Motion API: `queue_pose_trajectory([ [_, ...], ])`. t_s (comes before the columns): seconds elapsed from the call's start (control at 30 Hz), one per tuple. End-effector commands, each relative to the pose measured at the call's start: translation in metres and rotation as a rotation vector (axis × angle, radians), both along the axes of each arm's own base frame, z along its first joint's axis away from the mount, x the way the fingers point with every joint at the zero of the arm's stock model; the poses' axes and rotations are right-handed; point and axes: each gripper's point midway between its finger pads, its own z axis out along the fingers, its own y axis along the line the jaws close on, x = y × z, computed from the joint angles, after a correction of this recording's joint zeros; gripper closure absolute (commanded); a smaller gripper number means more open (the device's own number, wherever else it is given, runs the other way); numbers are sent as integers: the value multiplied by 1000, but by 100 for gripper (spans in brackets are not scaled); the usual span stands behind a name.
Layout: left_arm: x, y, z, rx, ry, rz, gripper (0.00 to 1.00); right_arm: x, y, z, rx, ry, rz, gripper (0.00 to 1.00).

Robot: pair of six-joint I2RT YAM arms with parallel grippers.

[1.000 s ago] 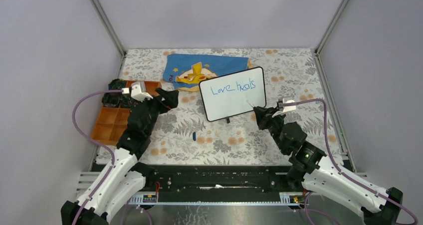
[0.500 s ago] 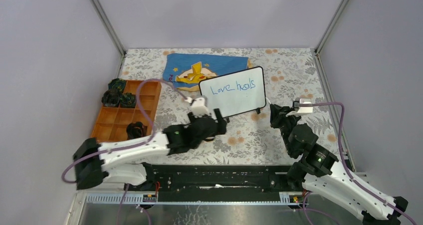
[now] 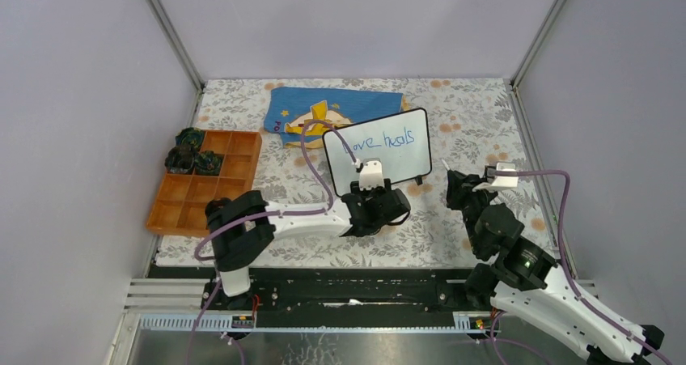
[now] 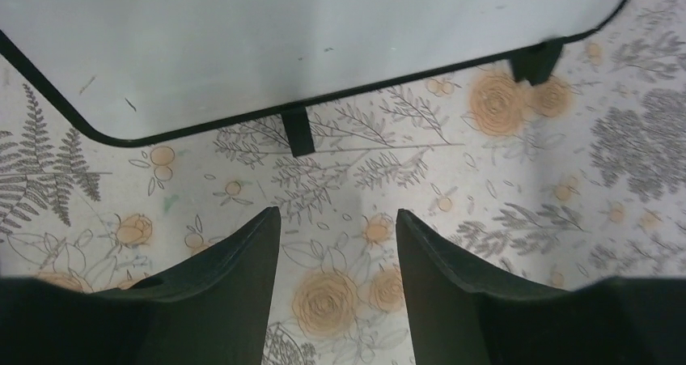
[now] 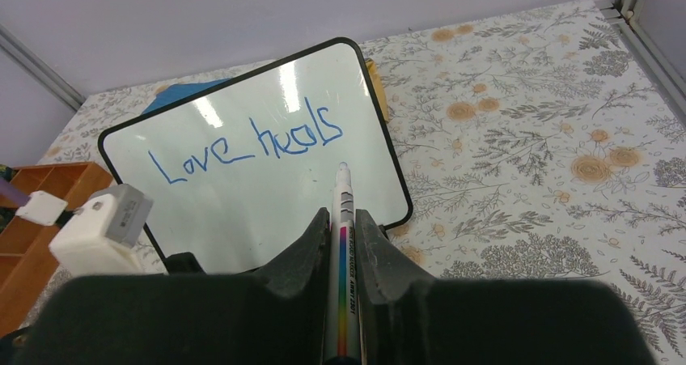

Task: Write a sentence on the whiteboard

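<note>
The whiteboard (image 3: 387, 156) stands tilted on small black feet (image 4: 299, 132) at mid-table. The sentence (image 5: 249, 145) on it reads "Love heals" in blue. My right gripper (image 3: 455, 187) hovers just right of the board, shut on a white marker (image 5: 341, 219) with a rainbow stripe. The marker's tip (image 5: 343, 169) points at the board's lower right part without touching it. My left gripper (image 4: 336, 215) is open and empty. It hangs over the floral cloth just in front of the board's lower edge (image 4: 243, 122). From above, the left gripper (image 3: 387, 210) covers the board's bottom rim.
An orange compartment tray (image 3: 212, 188) sits at the left edge, with dark bundles (image 3: 192, 158) in its far cells. A blue cloth with a yellow figure (image 3: 332, 108) lies behind the board. Grey walls enclose the table on three sides.
My left arm has swung from the orange tray across to the board's front, and its jaws have narrowed. The right gripper has drawn back to the right, off the board, still holding the marker.
</note>
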Motion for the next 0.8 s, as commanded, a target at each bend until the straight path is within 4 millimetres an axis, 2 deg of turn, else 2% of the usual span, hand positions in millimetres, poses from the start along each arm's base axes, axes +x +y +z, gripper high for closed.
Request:
queue_pose_trajectory([
  [0.0, 23, 6, -3, 47, -23, 45, 40, -4, -8, 28, 58, -56, -15, 100],
  [0.17, 30, 2, -11, 77, -21, 46, 42, -7, -11, 33, 69, -66, -8, 100],
  [0.37, 39, 8, -32, 92, 17, 76, 49, -9, -12, 40, 76, -79, 0, 100],
  [0.77, 53, 14, -43, 123, 14, 97, 57, -10, -11, 40, 68, -81, 12, 100],
])
